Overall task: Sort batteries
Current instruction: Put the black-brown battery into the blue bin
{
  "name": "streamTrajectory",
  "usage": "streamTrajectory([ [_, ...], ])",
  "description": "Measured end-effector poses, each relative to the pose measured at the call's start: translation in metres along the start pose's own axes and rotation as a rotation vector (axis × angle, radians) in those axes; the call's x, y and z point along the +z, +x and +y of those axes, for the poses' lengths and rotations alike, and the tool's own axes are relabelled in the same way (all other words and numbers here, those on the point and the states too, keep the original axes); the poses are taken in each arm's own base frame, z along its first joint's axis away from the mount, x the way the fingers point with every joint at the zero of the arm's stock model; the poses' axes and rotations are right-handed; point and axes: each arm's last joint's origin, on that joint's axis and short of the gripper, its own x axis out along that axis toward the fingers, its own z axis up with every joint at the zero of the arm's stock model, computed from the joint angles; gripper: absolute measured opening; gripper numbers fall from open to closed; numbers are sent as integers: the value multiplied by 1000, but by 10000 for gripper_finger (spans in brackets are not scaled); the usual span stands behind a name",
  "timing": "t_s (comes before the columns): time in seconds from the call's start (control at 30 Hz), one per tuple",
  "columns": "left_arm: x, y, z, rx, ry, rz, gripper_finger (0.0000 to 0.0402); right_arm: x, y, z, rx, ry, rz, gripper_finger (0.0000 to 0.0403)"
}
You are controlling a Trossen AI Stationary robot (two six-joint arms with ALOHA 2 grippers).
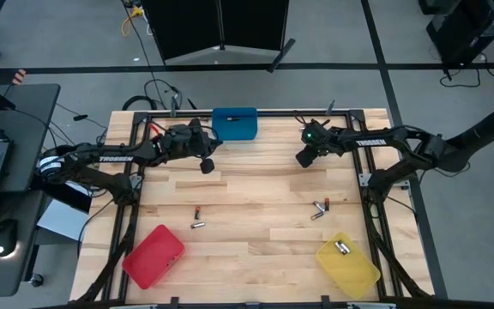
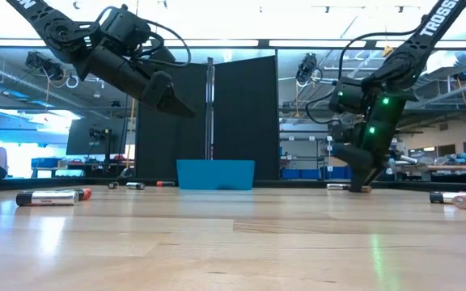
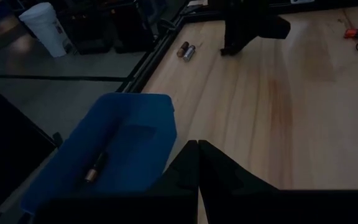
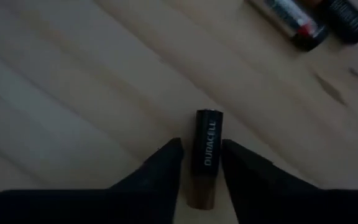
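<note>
The right gripper is straddling a battery lying on the bench, upper right in the high view, fingers partly open, not yet gripping. Squeezing it squarely should prevent rolling. The left wrist view shows a battery inside the blue bin; the left gripper is hanging shut, empty.

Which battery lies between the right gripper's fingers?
The black Duracell battery with a copper end: it lies between the right gripper's fingers. The two other batteries lie farther away.
</note>
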Motion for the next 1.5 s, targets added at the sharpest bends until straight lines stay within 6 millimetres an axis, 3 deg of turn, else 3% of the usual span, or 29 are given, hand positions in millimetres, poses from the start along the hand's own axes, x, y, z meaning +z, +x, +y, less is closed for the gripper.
streamTrajectory([
  [0.17, 0, 0, -1, -51, -73, -9, 12, -1, -1, 2, 24, 18, 3, 57],
  [0.33, -1, 2, -5, -131, -168, -103, 11, -3, -14, 12, 87, -16, -39, 57],
  [0.7, -27, -15, -13, -194, -311, -362, 12, 34, -58, 73, 431, -30, -572, 57],
  [0.9, -30, -16, -15, -206, -328, -362, 12, 83, -71, 99, 433, -74, -602, 57],
  [1.13, -30, -16, -16, -218, -320, -364, 12, 163, -74, 111, 333, -193, -538, 57],
  [1.33, -30, -16, -16, -215, -306, -364, 12, 221, -58, 112, 276, -272, -397, 57],
  [1.5, -30, -16, -16, -214, -306, -364, 12, 247, -32, 117, 241, -274, -272, 57],
])
